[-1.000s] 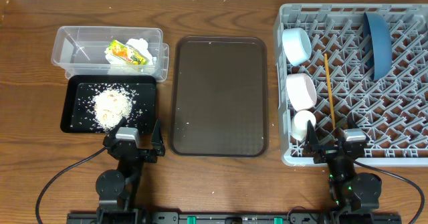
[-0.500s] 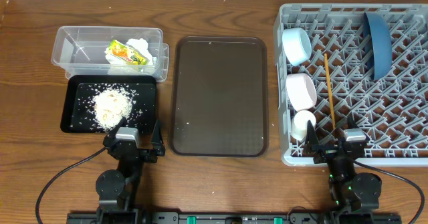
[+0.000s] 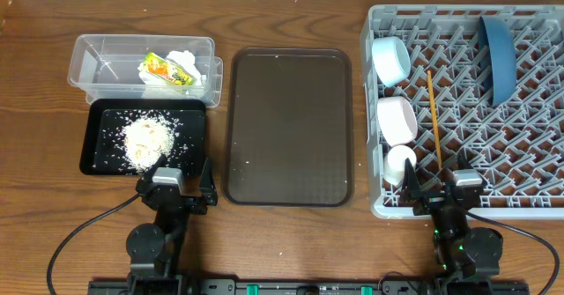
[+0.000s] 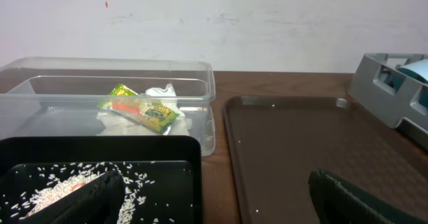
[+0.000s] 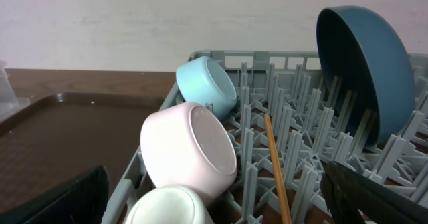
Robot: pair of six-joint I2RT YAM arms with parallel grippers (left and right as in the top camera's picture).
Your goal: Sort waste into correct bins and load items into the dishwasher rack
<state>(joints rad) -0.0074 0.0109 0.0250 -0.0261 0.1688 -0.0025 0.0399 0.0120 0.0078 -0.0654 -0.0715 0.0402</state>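
Observation:
The grey dishwasher rack (image 3: 529, 202) on the right holds a dark blue bowl (image 3: 499, 57), a light blue bowl (image 3: 390, 59), a white bowl (image 3: 396, 119), a small white cup (image 3: 399, 163) and chopsticks (image 3: 434, 119). The clear tub (image 3: 97, 62) holds a yellow-green snack wrapper (image 3: 166, 69) and white tissue (image 3: 189, 62). The black tray (image 3: 95, 154) holds rice scraps (image 3: 145, 141). My left gripper (image 3: 174, 189) is open and empty near the table's front, just in front of the black tray (image 4: 167, 150). My right gripper (image 3: 439, 189) is open and empty at the rack's front edge, by the cup (image 5: 167, 207).
A flat dark brown serving tray (image 3: 286, 128) lies in the middle between the bins and the rack, with a few crumbs on it. The wall runs along the back of the wooden table.

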